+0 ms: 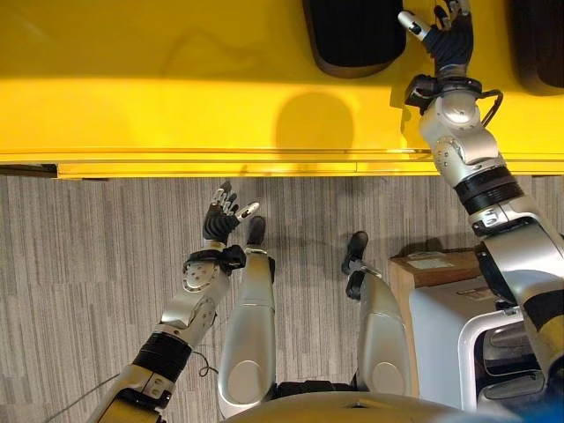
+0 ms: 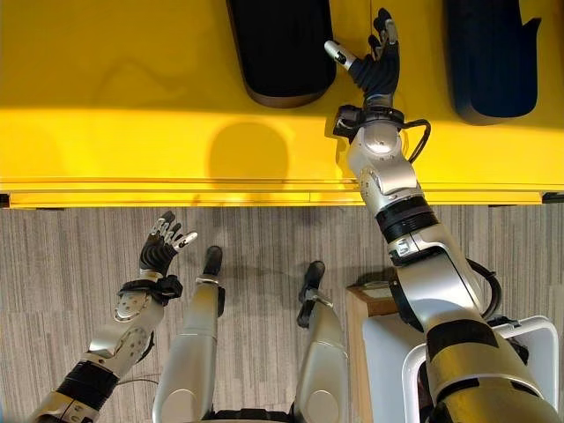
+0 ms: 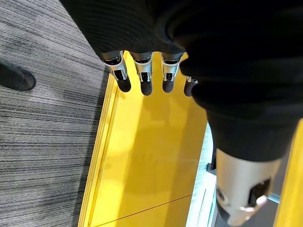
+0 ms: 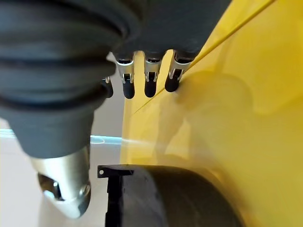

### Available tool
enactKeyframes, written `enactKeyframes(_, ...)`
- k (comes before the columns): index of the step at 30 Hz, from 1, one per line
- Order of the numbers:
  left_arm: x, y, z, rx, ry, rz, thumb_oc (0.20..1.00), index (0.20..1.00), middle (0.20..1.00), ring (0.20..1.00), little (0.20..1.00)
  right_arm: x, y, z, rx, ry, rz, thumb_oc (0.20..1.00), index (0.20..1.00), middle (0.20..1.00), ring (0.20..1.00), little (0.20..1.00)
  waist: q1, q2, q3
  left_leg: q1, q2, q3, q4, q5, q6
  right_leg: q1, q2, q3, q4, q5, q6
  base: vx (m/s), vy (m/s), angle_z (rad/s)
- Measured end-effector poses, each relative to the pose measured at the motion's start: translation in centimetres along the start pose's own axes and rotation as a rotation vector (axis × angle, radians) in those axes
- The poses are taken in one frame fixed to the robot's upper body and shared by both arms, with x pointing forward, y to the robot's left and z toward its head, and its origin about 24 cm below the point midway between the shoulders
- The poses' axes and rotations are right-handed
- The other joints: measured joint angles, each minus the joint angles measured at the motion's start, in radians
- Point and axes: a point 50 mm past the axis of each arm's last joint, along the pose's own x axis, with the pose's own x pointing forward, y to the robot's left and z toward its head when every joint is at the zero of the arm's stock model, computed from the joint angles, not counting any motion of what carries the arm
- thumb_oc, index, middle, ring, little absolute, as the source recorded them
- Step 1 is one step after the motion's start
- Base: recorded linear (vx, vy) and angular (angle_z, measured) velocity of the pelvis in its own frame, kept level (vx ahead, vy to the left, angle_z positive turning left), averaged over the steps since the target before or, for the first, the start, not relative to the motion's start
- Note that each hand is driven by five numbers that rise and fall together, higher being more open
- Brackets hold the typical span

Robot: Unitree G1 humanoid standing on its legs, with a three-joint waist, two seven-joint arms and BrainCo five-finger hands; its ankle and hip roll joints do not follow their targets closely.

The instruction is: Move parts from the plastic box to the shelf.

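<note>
- My right hand [image 2: 377,55], fingers spread and empty, hovers over the yellow shelf [image 2: 132,106] beside a black part [image 2: 280,48], judged just placed.
- My left hand [image 1: 224,218] hangs open below the shelf, idle.

shelf [image 1: 176,97]: smooth glossy yellow; parts [image 2: 280,48]: matt black; floor [image 1: 88,264]: ribbed carpet

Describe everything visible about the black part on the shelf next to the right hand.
The part is black, matte and plastic-looking, with a rounded near end and a slightly raised rim. It lies flat on the yellow shelf, its far end cut off by the picture's edge. The right hand is above the shelf just beside it, fingers spread and holding nothing; whether the thumb touches it is unclear.
</note>
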Motion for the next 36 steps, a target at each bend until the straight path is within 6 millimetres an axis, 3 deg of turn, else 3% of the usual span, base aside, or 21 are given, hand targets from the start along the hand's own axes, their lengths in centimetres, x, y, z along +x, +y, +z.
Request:
enactKeyframes(7, 0.0, 0.6, -0.4, 0.003, 0.024, 0.027, 1.0, 1.0, 1.0, 1.0, 1.0, -2.3, 2.0, -0.4, 0.041, -0.014, 0.171, 1.0, 1.0, 1.0, 1.0, 1.0, 0.001, 0.001, 0.001, -0.001, 0.007, -0.011, -0.007, 0.001, -0.005, -0.009, 0.006, -0.003, 0.021, -0.018, -0.001, 0.0, -0.011, 0.02)
enactKeyframes(36, 0.1, 0.9, -0.2, 0.003, 0.018, 0.045, 1.0, 1.0, 1.0, 1.0, 1.0, -3.0, 3.8, 0.0, 0.096, -0.04, 0.254, 1.0, 1.0, 1.0, 1.0, 1.0, -0.001, -0.008, 0.007, -0.017, 0.015, -0.024, -0.008, 0.001, -0.007, -0.026, 0.013, -0.017, 0.04, -0.034, -0.008, 0.0, -0.001, 0.0)
